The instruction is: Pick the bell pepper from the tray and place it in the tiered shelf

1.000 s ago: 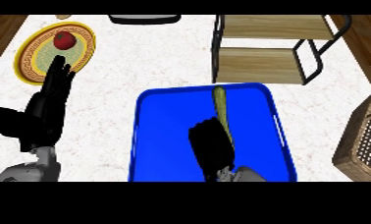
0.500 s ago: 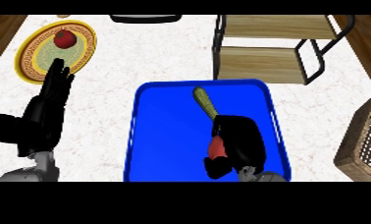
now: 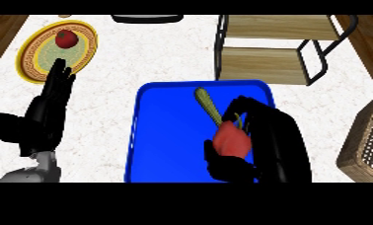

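- Looking down from the head view, we see our right hand (image 3: 255,142) curled round the red bell pepper (image 3: 232,140), over the blue tray (image 3: 164,135).
- A second ago that hand lay flat on the tray and no pepper showed; now the pepper sits in our fingers, so we judge the pick made.
- A green vegetable (image 3: 208,105) lies just beside it on the tray.
- Our left hand (image 3: 51,105) rests with straight fingers near the plate (image 3: 84,51), unchanged.
- The tiered shelf (image 3: 273,46) stands beyond; carrying there comes next.
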You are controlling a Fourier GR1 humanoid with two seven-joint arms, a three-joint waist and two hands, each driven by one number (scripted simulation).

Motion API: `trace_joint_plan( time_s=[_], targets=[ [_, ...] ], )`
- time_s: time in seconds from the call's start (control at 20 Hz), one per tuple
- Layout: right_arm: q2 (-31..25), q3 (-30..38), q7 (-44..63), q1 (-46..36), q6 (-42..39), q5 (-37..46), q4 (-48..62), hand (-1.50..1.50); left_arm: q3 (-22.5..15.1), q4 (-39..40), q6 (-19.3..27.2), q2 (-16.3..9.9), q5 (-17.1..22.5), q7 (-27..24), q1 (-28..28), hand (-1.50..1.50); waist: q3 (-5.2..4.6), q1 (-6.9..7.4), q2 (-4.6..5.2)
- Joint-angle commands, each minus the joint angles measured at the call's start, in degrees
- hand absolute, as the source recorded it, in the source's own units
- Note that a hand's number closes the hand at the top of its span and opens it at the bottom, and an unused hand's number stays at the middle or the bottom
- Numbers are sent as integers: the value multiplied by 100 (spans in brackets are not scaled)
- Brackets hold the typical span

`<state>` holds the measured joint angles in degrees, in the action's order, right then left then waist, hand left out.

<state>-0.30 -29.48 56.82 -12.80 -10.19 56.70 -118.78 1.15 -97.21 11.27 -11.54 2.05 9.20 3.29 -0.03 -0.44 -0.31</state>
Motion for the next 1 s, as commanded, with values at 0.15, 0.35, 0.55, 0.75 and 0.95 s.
trace_joint_plan(
  time_s=[0.15,0.35,0.55,0.75,0.95],
  targets=[
    [29,869,1356,-1428,-737,377,-782,150,-47,257,100,133,-178,-167,169,0,-7,20,21],
    [-143,1464,1101,-1286,-1327,223,-1137,150,256,-127,-240,-204,127,48,-67,0,-1,49,13],
    [-200,2074,671,-1587,-1101,83,-658,150,-69,-367,16,110,-215,65,-159,0,2,67,23],
    [-426,2781,156,-1759,-937,-127,-189,150,-164,-219,110,266,-334,209,14,0,3,63,30],
    [-445,3115,-167,-2134,-490,-63,603,150,180,45,-209,29,-60,261,294,0,3,68,34]
  ],
)
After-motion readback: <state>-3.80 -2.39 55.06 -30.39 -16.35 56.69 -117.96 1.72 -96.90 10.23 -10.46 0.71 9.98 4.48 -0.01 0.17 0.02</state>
